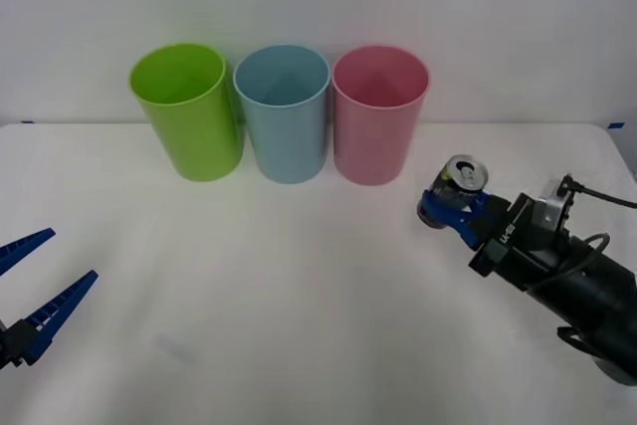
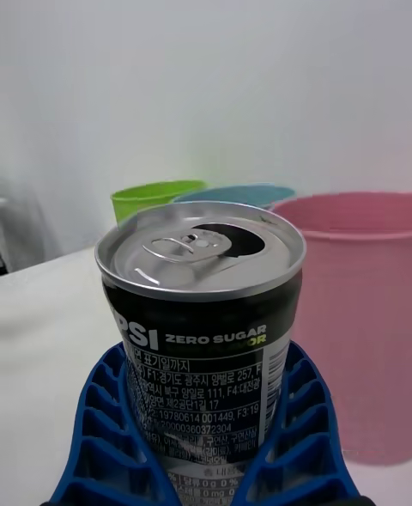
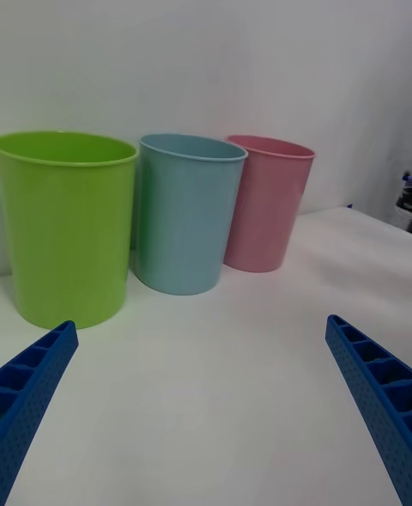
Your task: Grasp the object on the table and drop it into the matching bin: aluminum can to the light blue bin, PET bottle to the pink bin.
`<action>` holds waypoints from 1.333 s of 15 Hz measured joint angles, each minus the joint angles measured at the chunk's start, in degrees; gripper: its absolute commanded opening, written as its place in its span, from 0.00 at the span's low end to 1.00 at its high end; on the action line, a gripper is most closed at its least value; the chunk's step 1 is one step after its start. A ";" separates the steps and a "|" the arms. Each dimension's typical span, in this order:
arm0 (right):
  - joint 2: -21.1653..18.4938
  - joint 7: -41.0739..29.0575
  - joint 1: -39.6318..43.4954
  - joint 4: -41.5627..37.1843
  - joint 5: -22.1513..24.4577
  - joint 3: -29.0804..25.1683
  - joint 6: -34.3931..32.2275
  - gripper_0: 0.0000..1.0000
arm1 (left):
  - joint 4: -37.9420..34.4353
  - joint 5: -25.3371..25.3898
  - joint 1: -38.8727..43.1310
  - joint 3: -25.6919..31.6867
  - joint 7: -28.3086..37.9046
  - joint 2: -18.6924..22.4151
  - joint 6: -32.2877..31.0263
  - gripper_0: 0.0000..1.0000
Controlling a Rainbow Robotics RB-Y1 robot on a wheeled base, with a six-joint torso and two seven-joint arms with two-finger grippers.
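Note:
The aluminum can [image 1: 462, 186] is dark with a silver top and pull tab, and it is held above the table to the right of the pink bin [image 1: 378, 112]. My right gripper [image 1: 450, 208] is shut on the can [image 2: 202, 326], its blue ribbed fingers [image 2: 103, 437] pressing on both sides of the lower body. The light blue bin [image 1: 284, 111] stands in the middle of the row at the back of the table [image 1: 299, 296]. At the front left edge my left gripper [image 1: 35, 281] hangs open with nothing in it, facing the bins [image 3: 184, 214].
A lime green bin [image 1: 186, 108] stands left of the light blue one, the three touching in a row near the wall. White tabletop stretches free between the bins and both arms.

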 measured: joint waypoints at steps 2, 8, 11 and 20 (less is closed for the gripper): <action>-1.36 -2.82 -3.44 -0.06 0.00 1.31 0.13 0.00 | 0.00 0.00 0.00 0.00 0.00 0.00 0.00 1.00; -4.80 -12.90 -13.34 0.54 0.01 3.72 1.77 0.00 | 0.00 0.00 0.00 0.00 0.00 0.00 0.00 1.00; -5.24 -14.24 -20.07 5.34 0.01 5.26 1.92 0.00 | 0.00 0.00 0.00 0.00 0.00 0.00 0.00 1.00; -0.41 -13.80 -40.29 26.36 2.07 8.32 2.36 0.00 | 0.00 0.00 0.00 0.00 0.00 0.00 0.00 1.00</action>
